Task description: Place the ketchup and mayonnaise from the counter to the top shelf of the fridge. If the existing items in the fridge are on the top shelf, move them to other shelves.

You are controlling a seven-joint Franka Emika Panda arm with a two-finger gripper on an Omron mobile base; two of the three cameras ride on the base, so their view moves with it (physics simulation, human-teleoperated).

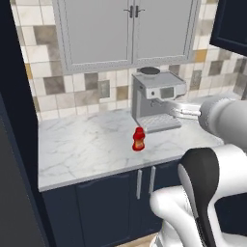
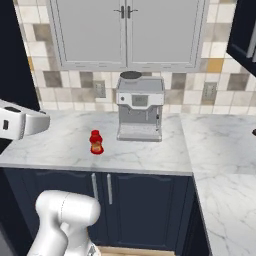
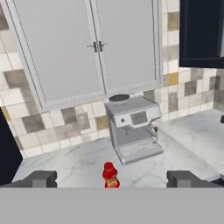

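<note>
The ketchup (image 1: 138, 139) is a small red bottle standing upright on the marble counter (image 1: 82, 152), just in front of a coffee machine. It also stands left of the machine in the right base view, ketchup (image 2: 96, 142). In the hand view my gripper (image 3: 114, 179) is open, its two dark fingertips (image 3: 41, 178) far apart, with nothing between them. It looks from a distance at the ketchup (image 3: 110, 176), which sits low in the middle. The mayonnaise, the existing items and the top shelf of the fridge are out of view.
A grey coffee machine (image 1: 157, 99) stands against the tiled wall behind the bottle. Pale wall cabinets (image 1: 128, 29) hang above the counter. A tall dark navy panel (image 1: 12, 120) borders the counter's left end. The counter turns a corner on the right (image 2: 220, 165).
</note>
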